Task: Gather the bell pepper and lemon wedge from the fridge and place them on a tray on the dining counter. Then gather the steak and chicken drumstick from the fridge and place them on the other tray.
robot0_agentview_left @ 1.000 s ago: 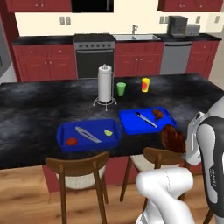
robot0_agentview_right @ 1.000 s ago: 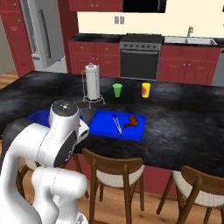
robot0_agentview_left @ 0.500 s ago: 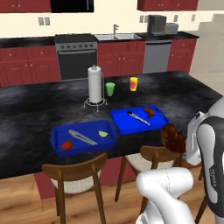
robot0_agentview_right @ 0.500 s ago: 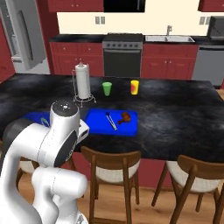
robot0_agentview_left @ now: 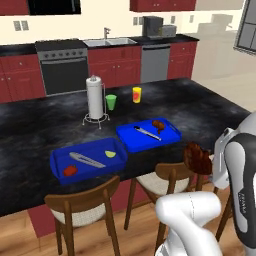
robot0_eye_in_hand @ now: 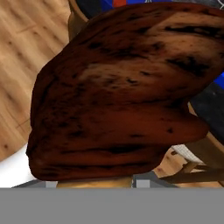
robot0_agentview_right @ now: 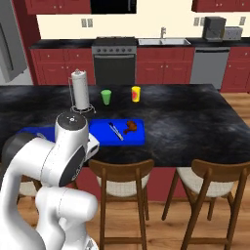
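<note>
1. Dining counter (robot0_agentview_left: 210, 107) spans mid-frame of the left base view, carrying 2 blue trays.
2. Left tray (robot0_agentview_left: 60, 157), lower left, holds bell pepper (robot0_agentview_left: 70, 170) and lemon wedge (robot0_agentview_left: 110, 154); produce sorted apart from meat.
3. Right tray (robot0_agentview_left: 172, 134), centre, holds chicken drumstick (robot0_agentview_left: 158, 124).
4. Steak (robot0_agentview_left: 198, 158), right of centre, is clamped in the part-closed gripper (robot0_agentview_left: 212, 167), off the counter edge, presumably bound for the right tray.

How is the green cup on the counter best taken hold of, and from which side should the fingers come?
Probably by its side wall, a little below the rim, coming from the stool side of the counter. The green cup stands upright with its mouth open upward, so its round wall offers two opposite faces. The paper towel holder stands close on one side, so the front looks freer.
</note>
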